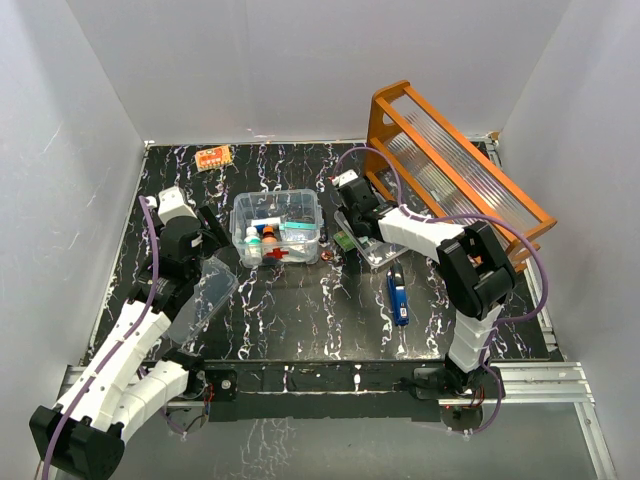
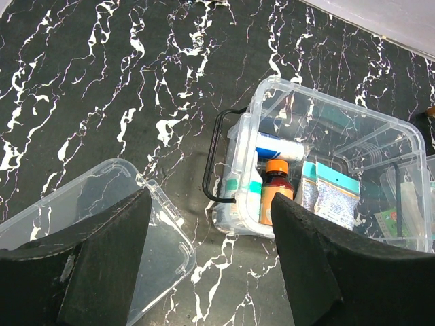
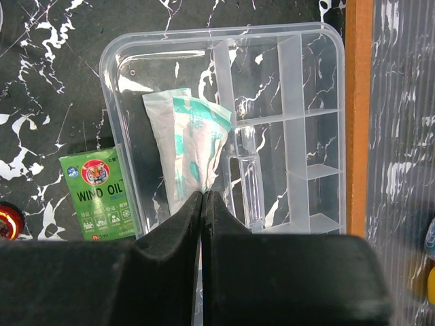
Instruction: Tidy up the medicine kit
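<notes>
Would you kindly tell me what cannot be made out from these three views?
Right wrist: the white-and-teal flat sachet loses its lower end between the fingers of the right gripper.
Right wrist: the green Wind Oil carton has its bottom covered by that gripper; a red round object is cut off by the left edge.
Top external: the small orange flat pack is too small to read.

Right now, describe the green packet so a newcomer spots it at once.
Start at the big orange rack at the far right; a clear divided tray lies along its base. On the tray's opposite side sits the green packet, the only one printed WIND OIL under a round tiger badge.
</notes>
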Action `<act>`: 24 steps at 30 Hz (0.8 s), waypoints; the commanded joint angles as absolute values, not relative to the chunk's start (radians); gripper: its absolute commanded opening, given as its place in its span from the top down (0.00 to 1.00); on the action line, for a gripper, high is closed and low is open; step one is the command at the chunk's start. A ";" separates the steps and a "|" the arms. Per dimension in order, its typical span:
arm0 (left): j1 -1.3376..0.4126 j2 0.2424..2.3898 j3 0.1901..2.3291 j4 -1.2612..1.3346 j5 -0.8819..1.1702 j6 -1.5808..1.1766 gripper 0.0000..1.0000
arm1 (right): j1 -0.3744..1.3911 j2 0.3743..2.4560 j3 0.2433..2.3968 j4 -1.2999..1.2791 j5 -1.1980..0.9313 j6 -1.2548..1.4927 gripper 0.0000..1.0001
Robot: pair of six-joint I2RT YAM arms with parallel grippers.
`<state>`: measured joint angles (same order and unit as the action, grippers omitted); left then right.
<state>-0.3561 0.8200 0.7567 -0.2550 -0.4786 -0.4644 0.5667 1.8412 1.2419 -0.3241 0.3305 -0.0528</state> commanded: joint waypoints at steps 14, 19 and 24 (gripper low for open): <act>-0.352 0.795 0.751 -0.248 -0.492 -0.460 0.30 | 0.555 1.771 1.294 -0.333 0.331 0.109 0.66; -0.352 0.791 0.751 -0.249 -0.492 -0.462 0.30 | 0.555 1.694 1.249 -0.352 0.204 0.216 0.62; -0.351 0.791 0.749 -0.245 -0.487 -0.464 0.30 | 0.556 1.664 1.191 -0.319 0.039 0.269 0.63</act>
<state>-0.3561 0.8112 0.7563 -0.2550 -0.4782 -0.4644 0.5579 1.7145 1.2255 -0.3626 0.1844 0.1867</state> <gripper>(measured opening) 0.699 0.382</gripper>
